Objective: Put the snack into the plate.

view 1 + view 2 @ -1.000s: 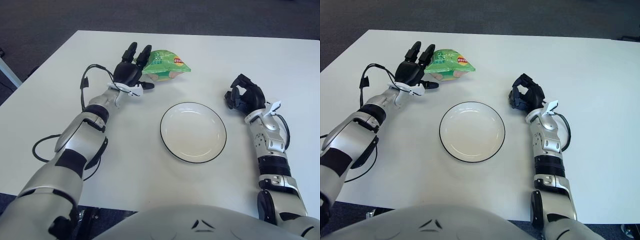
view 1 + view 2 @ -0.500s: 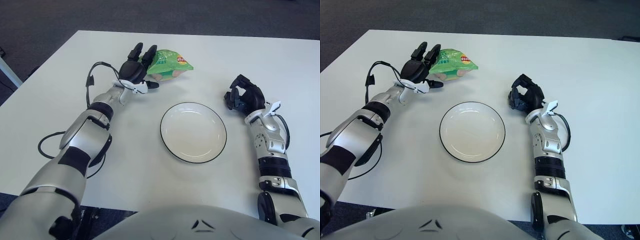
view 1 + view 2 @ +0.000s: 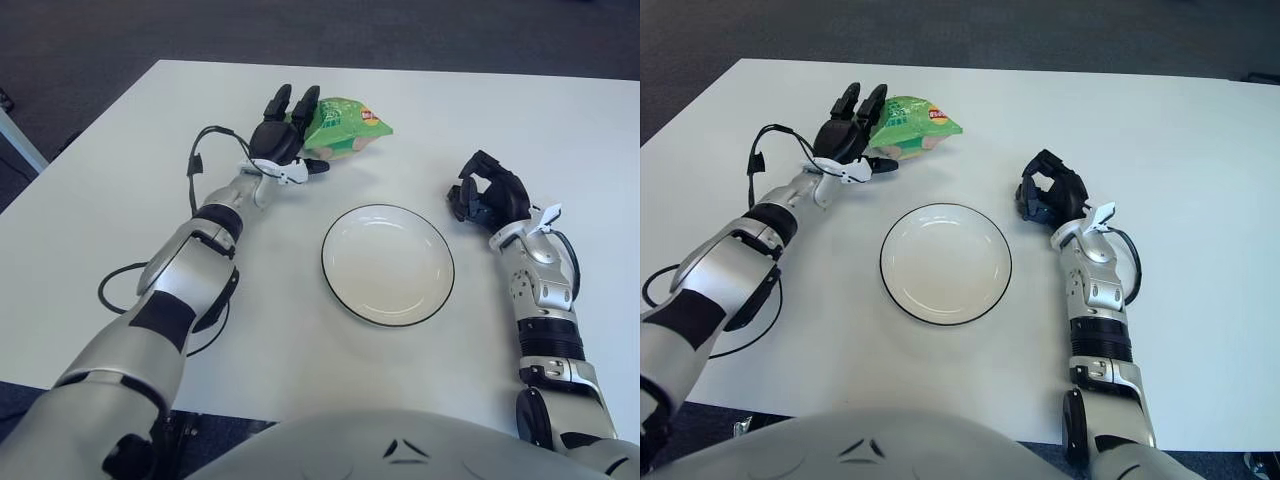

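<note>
Covering the near left edge of the green snack bag (image 3: pixel 345 126), the left hand (image 3: pixel 283 147) hides where its fingers meet the packet; two dark fingers are seen laid over the bag's left end and a thumb is stretched out below it, so the bag appears not yet to be grasped, though the contact itself cannot be made out. The bag lies on the table. The printing on the packet is too small to be read. A white table fills most of both views, with dark carpet (image 3: pixel 400 30) seen beyond its far edge. Black cables (image 3: pixel 120 290) are looped along the left arm. A white plate (image 3: pixel 946 263) with a dark rim is set at the middle of the table, with nothing in it, well apart from the bag. The right hand (image 3: pixel 1048 192) is shown to the right of the plate, its fingers curled in and holding nothing.
</note>
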`<state>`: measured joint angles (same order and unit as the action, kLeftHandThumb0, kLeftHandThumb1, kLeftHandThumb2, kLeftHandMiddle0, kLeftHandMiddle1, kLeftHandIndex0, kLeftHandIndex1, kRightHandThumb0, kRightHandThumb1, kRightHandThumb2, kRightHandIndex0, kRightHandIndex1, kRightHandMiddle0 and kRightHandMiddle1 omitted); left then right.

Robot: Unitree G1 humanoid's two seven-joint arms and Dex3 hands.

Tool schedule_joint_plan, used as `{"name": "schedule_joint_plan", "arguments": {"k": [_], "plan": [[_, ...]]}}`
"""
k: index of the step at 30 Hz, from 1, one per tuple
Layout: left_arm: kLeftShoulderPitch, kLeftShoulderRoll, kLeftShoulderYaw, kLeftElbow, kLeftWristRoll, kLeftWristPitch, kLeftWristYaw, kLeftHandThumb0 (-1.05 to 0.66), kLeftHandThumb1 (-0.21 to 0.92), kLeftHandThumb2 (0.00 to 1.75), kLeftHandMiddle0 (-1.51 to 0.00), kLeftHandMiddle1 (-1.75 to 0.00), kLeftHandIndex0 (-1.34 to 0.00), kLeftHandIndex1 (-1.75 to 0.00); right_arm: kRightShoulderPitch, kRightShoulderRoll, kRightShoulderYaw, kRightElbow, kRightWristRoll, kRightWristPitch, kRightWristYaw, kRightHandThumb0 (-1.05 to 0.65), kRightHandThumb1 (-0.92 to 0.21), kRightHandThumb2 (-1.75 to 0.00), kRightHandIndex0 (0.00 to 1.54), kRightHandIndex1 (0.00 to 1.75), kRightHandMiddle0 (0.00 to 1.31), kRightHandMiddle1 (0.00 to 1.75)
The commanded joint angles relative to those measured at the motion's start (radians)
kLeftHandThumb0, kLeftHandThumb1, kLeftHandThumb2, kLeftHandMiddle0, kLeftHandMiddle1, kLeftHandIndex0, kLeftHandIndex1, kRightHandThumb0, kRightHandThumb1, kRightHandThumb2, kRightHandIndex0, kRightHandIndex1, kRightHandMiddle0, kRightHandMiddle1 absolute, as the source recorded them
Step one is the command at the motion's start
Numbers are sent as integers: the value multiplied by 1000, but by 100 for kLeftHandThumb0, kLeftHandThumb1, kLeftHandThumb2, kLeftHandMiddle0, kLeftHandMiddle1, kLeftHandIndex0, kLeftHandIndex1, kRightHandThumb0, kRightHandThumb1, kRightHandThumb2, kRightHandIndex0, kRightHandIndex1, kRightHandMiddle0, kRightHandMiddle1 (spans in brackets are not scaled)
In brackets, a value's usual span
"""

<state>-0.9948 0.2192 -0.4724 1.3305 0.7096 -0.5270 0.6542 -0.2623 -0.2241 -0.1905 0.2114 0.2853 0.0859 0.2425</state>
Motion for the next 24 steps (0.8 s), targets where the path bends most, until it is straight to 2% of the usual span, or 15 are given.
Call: {"name": "schedule_joint_plan", "arguments": {"k": [1,10,13,15,16,17,18,19,20,21,22,24], "plan": [[-23,-12,27,7,-29,9,7,-105,90,20,0,0,0,0,50,17,12,19,-6,44,1,-45,-43,-118,126,175,53,175],[-7,-59,79,12,-78,29,58,-105,88,17,0,0,0,0,57,15,17,10,0,57,17,-45,-43,-118,126,175,53,175],[2,-78,97,17,-94,33,89,-105,82,18,-1,-33,0,-35,57,12,18,9,1,61,24,-45,-43,-118,126,175,52,175],[5,-87,111,21,-106,35,97,-105,81,19,0,-40,0,-43,57,11,18,9,1,62,28,-45,-43,-118,126,175,52,175],[6,-91,118,22,-113,35,101,-105,79,19,0,-62,0,-69,57,10,19,9,1,63,31,-45,-43,-118,126,175,52,175],[7,-95,131,21,-123,37,112,-105,78,19,0,-69,0,-77,58,8,20,7,-1,62,34,-45,-43,-117,126,175,52,175],[7,-98,139,21,-130,38,120,-104,78,20,0,-88,0,-101,58,7,21,6,-2,61,37,-45,-44,-117,126,175,52,175],[5,-106,145,19,-135,44,136,-104,77,21,0,-94,0,-110,58,5,23,6,-4,60,39,-45,-44,-117,126,175,52,175],[2,-118,151,15,-140,47,162,-102,77,23,0,-112,0,-131,58,2,26,7,-9,58,41,-44,-44,-117,126,175,52,175],[0,-127,155,12,-142,49,179,-99,75,27,-6,-134,-3,-147,58,0,27,8,-11,57,43,-44,-44,-117,126,175,52,175],[-1,-136,161,9,-146,48,199,-98,74,30,-7,-142,-4,-152,57,-2,29,10,-15,56,45,-44,-44,-117,126,175,52,175],[0,-146,174,8,-154,42,230,-89,67,40,-24,-161,-16,-166,56,-6,32,10,-19,58,46,-44,-44,-117,126,175,52,175]]}}
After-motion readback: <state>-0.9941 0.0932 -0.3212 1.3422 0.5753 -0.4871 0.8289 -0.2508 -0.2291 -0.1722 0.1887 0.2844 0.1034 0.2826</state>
